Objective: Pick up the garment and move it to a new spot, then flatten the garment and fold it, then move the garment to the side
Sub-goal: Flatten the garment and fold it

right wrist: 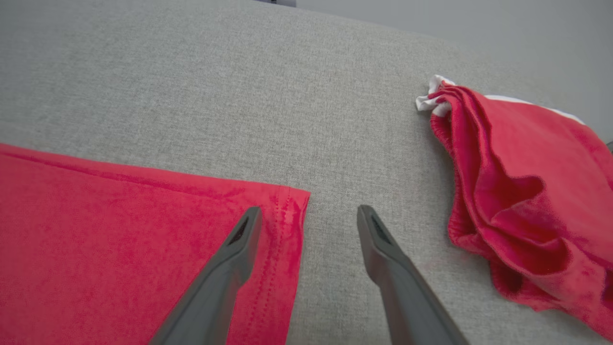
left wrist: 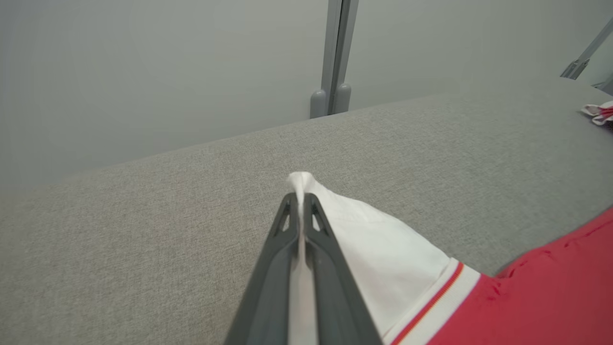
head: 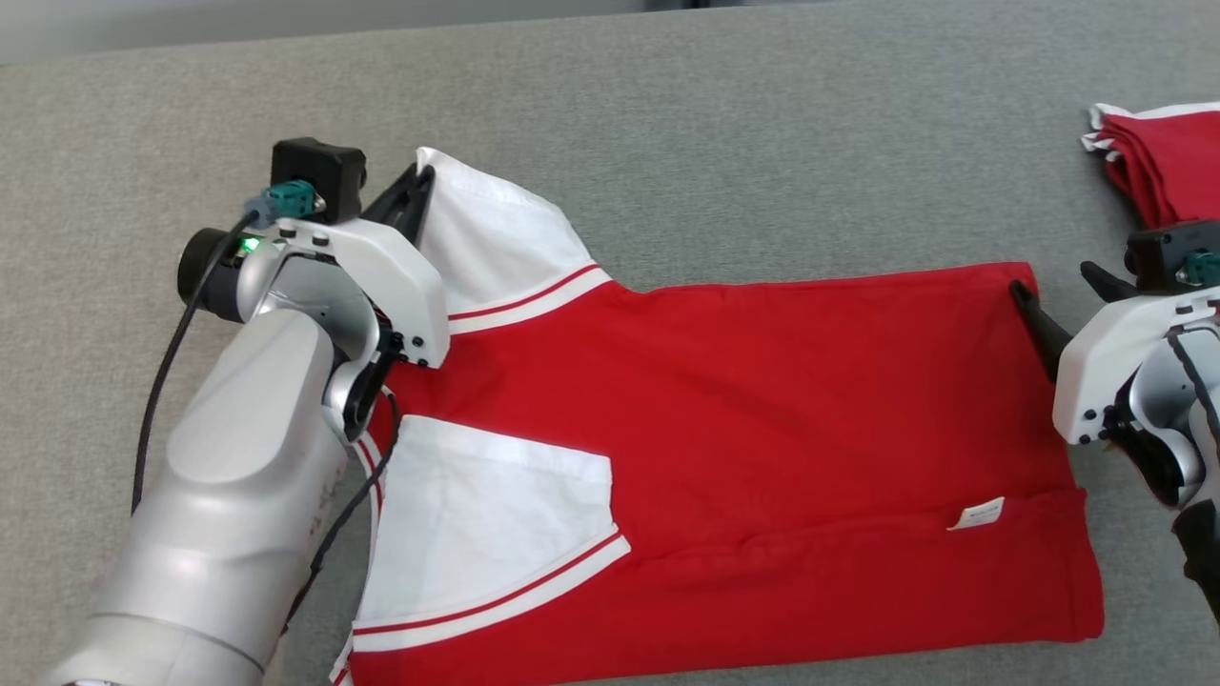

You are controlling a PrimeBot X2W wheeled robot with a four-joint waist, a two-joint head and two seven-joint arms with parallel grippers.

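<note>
Left pincer (left wrist: pixel 300 197) is clamped on the white sleeve tip (left wrist: pixel 299 179) of the garment (head: pixel 762 400), which spreads flat across the table (head: pixel 667 143) to its right. Soft, light cloth should sag when lifted. Right pincer (right wrist: pixel 309 211) gapes astride the hem corner (right wrist: pixel 289 201), a good second hold.

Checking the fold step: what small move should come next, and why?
Probably close the right gripper on the hem corner of the shirt: its open jaws straddle that corner, while the left gripper is shut on the white sleeve.
</note>
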